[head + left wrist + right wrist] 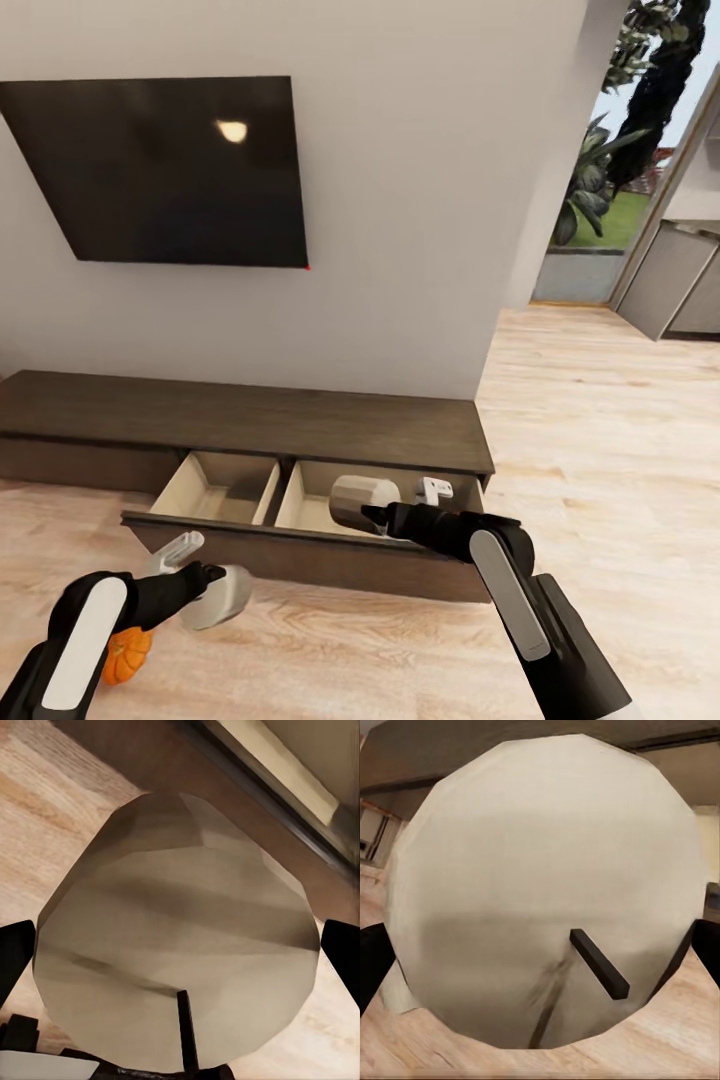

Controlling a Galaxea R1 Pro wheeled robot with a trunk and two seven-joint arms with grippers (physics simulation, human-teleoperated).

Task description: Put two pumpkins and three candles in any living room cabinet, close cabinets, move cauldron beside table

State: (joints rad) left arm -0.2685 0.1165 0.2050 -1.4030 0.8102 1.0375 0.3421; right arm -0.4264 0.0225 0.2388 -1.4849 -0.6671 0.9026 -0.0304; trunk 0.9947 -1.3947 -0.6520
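The dark-brown cabinet [250,415] stands against the wall with one wide drawer [215,490] pulled out, its two pale compartments showing. My right gripper [375,512] is shut on a pale candle [358,498] held above the drawer's right compartment; up close the candle [547,892] sits between the dark fingers [371,960]. My left gripper [212,588] is shut on a second candle [230,598], in front of the drawer front and above the floor; that candle [176,952] sits between its fingers [15,952]. An orange pumpkin [128,655] lies on the floor, partly hidden by my left arm.
A dark flat screen [170,170] hangs on the wall above the cabinet. To the right, the wood floor [600,420] runs toward a doorway with grey cupboards [665,285] and greenery outside.
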